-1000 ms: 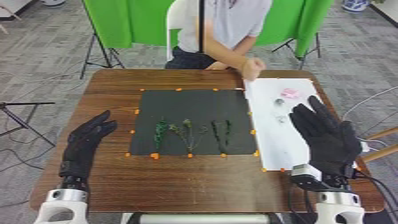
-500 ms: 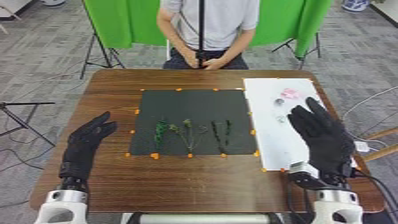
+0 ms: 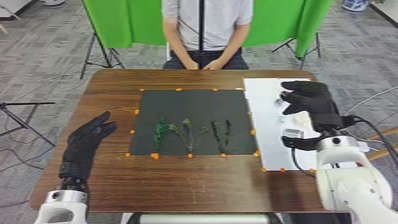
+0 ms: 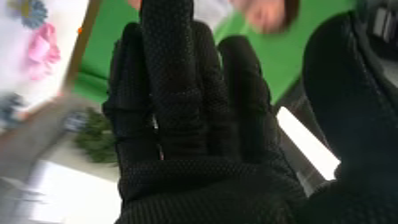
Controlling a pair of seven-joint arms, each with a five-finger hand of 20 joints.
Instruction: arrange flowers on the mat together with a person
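In the head view, my right hand (image 3: pixel 306 100) is above the far part of the white sheet (image 3: pixel 275 150), its fingers extended toward the dark mat (image 3: pixel 191 104). Beside its fingertips lies a small grey-blue flower (image 3: pixel 279 102). The right wrist view has my right hand (image 4: pixel 182 120) with straight fingers and nothing held, a pink flower (image 4: pixel 43 52) and a blue-grey flower (image 4: pixel 34 14) farther off. On the mat's near half are a leafy green stem (image 3: pixel 160 134), a branching sprig (image 3: pixel 188 134) and two dark slender stems (image 3: pixel 220 136). My left hand (image 3: pixel 83 141) is open over the table's left side.
The brown table (image 3: pixel 169 182) surrounds the mat. Orange tape pieces (image 3: pixel 155 156) mark the edges of mat and sheet. Across the table, a person's hands (image 3: pixel 202 65) are together at the far edge, off the flowers.
My right hand has moved forward over the sheet and turned toward the left, now covering the pink flower's place. The person's arm has drawn back from the sheet. My left hand is unchanged.
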